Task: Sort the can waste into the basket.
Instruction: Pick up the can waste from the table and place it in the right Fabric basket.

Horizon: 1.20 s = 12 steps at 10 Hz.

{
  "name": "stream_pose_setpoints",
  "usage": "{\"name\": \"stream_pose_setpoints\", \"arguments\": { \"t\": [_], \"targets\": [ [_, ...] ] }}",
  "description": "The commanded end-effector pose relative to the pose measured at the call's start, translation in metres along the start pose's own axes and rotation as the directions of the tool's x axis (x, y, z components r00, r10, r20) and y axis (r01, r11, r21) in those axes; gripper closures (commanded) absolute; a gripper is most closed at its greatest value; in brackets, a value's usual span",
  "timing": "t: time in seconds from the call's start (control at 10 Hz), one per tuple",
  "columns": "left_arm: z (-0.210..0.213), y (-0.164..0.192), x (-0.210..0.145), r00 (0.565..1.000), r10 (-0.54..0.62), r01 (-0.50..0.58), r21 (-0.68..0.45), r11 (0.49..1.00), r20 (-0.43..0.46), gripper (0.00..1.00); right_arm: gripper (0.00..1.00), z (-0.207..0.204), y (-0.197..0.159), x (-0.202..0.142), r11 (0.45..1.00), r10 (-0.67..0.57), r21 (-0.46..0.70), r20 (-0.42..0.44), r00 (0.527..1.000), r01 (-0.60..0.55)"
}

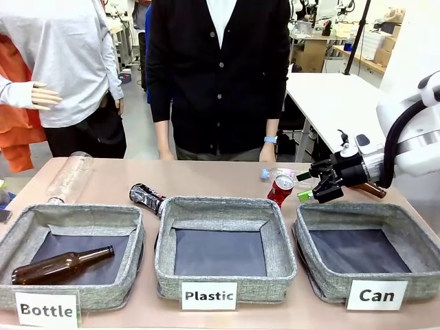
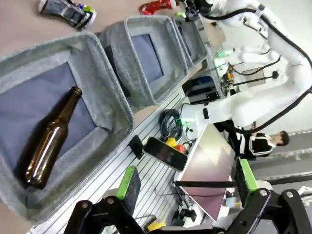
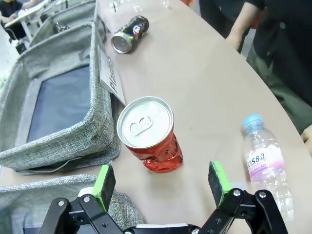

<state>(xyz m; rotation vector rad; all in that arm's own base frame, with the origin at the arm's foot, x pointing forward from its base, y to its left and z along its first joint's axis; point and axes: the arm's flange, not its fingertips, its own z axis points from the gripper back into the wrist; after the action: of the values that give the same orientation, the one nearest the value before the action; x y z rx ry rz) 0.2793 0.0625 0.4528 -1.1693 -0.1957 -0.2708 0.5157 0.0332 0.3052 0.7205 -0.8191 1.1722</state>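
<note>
Red crushed can [image 3: 148,134] stands on the table beside the Plastic basket [image 3: 58,141], silver top tilted at the camera, just ahead of the right gripper [image 3: 162,179]. That gripper's jaws are spread wide, nothing in them. Can basket [image 1: 323,282] is just in front of the can. Black crushed can [image 1: 146,198] lies on its side, well apart to the left. Left gripper [image 2: 185,180] is spread wide too, empty, over the table's near edge. Likely light, thin-walled, slick paint, dents easily. Best bet: pinch across the crumpled lower body, gently, not the rim. Water bottle [image 3: 265,165] lies near; avoid nudging it.
</note>
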Motion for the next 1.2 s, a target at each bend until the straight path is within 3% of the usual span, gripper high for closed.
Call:
{"name": "stream_pose_setpoints", "arguments": {
  "t": [0.0,1.0,1.1],
  "targets": [
    [0.014,0.000,-0.008,0.999,0.012,-0.011,-0.031,0.999,0.039,0.00,0.00,-0.008,-0.010,-0.003,0.999,0.038,0.009,0.031,0.999,-0.039],
    [0.014,0.000,-0.008,0.999,0.012,-0.011,-0.031,0.999,0.039,0.00,0.00,-0.064,-0.014,-0.002,0.990,-0.011,0.138,0.070,0.997,0.001],
    [0.014,0.000,-0.008,0.999,0.012,-0.011,-0.031,0.999,0.039,0.00,0.59,-0.064,-0.014,-0.001,0.990,-0.018,0.142,0.079,0.997,0.007]
  ]
}}
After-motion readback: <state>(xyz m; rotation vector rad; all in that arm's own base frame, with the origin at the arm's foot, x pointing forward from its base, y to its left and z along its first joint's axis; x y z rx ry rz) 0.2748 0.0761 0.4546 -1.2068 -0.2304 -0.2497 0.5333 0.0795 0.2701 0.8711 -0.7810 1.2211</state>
